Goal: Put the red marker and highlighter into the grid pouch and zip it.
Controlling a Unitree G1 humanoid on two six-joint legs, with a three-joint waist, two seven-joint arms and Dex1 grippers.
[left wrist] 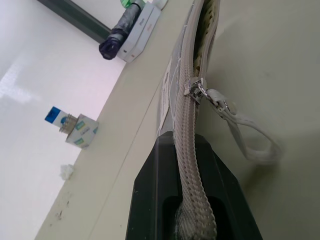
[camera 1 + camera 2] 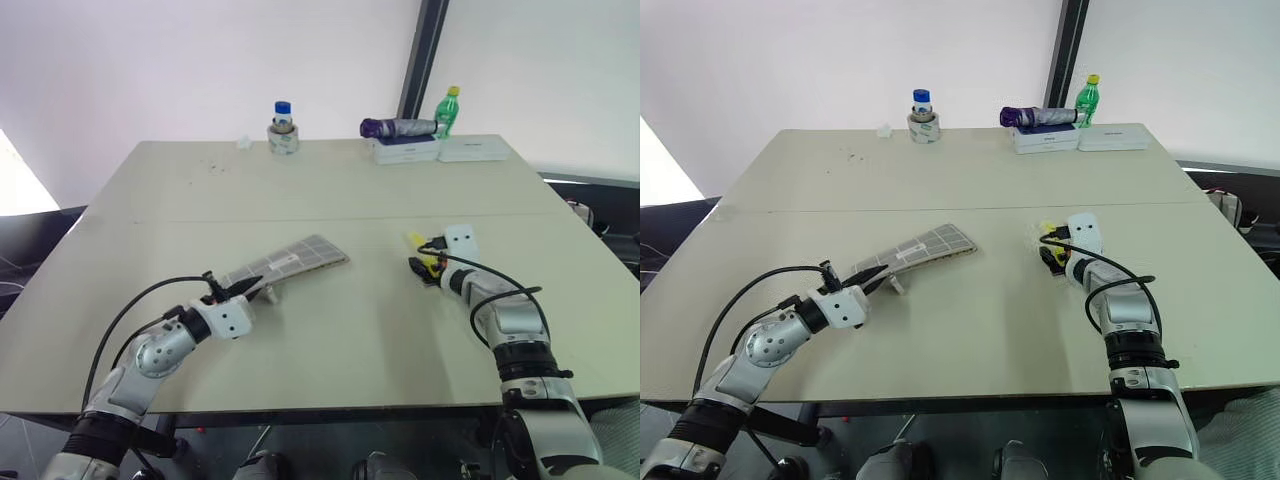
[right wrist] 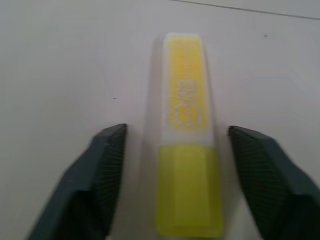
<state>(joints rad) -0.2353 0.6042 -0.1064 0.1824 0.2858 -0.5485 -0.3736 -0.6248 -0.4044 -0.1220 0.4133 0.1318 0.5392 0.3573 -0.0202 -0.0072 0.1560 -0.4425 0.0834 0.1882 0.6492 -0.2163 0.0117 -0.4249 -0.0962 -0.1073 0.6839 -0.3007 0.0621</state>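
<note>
The grid pouch (image 2: 285, 262) lies mid-table, its near end lifted off the surface. My left gripper (image 2: 238, 290) is shut on that end, clamping the zipper edge (image 1: 192, 150). The zipper pull (image 1: 200, 93) with its white loop sits just past the fingers, and beyond it the pouch mouth gapes. The yellow highlighter (image 3: 187, 135) lies flat on the table, pointing away from my right gripper (image 3: 177, 129). That gripper is open, one finger on each side of the highlighter with a gap on both sides. From the head, the highlighter's tip (image 2: 416, 240) pokes out beyond the gripper. The red marker is hidden.
At the table's far edge stand a tape roll with a blue-capped jar (image 2: 283, 132), a purple folded umbrella (image 2: 395, 127) on white boxes (image 2: 405, 150), and a green bottle (image 2: 448, 112). A seam crosses the tabletop (image 2: 330, 215).
</note>
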